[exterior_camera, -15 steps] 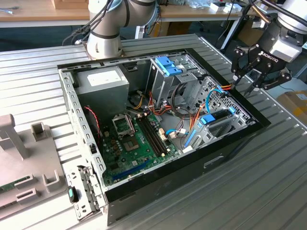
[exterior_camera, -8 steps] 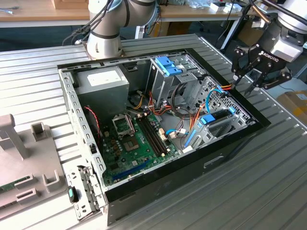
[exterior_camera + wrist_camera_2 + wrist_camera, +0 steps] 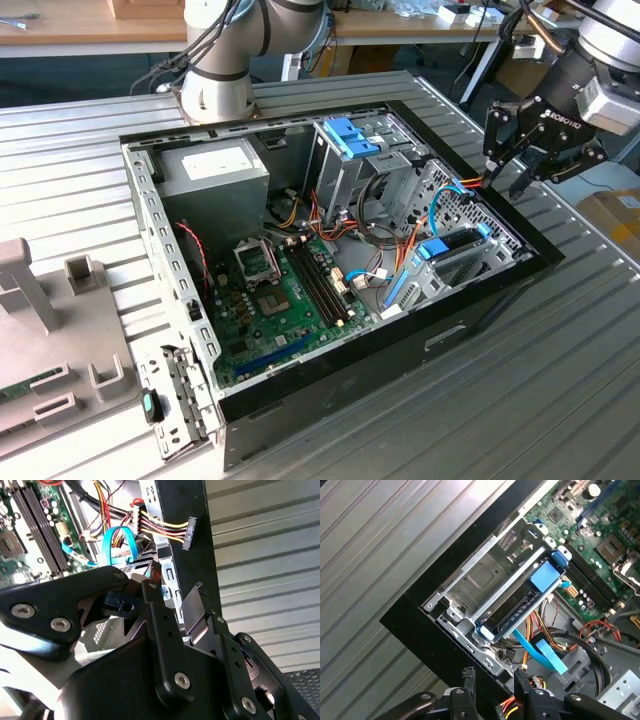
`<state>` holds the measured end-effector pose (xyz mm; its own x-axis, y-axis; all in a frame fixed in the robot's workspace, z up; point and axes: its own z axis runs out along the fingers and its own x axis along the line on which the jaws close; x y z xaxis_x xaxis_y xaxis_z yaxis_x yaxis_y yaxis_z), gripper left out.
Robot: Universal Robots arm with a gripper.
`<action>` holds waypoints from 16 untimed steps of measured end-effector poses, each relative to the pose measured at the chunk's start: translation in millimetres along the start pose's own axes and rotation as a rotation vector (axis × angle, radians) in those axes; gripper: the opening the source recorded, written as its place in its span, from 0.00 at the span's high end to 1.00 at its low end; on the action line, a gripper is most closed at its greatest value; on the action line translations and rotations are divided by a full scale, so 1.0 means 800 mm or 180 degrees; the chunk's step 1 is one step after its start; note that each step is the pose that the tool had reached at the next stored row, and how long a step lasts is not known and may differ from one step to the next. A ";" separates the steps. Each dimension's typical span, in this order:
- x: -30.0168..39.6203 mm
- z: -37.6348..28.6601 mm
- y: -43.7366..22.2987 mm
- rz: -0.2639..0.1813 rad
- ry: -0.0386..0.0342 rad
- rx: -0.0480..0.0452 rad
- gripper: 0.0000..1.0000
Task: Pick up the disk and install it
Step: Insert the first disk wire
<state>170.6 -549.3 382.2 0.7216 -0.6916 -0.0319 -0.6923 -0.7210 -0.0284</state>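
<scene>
Gripper (image 3: 508, 178), fingers spread and holding nothing, hangs above the case (image 3: 400, 350) rim. The disk (image 3: 455, 243) lies in a metal bay (image 3: 485, 577) just inside that rim. A clean reach likely means keeping clear of the cables (image 3: 160, 527).

cables (image 3: 540, 651) crowd one side of the disk (image 3: 520, 607); space above it is open.

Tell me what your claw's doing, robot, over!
Claw open, empty, over the case edge. Disk sits in its metal bay. Loose cables beside it.
</scene>
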 end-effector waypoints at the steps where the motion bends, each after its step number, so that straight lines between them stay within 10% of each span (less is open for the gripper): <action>1: 0.0011 0.0008 -0.0011 -0.0116 -0.0004 -0.0003 0.56; 16: 0.0059 0.0091 -0.0065 -0.0576 -0.0037 0.0007 0.56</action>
<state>177.6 -548.5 374.9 0.8342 -0.5501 -0.0376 -0.5513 -0.8335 -0.0370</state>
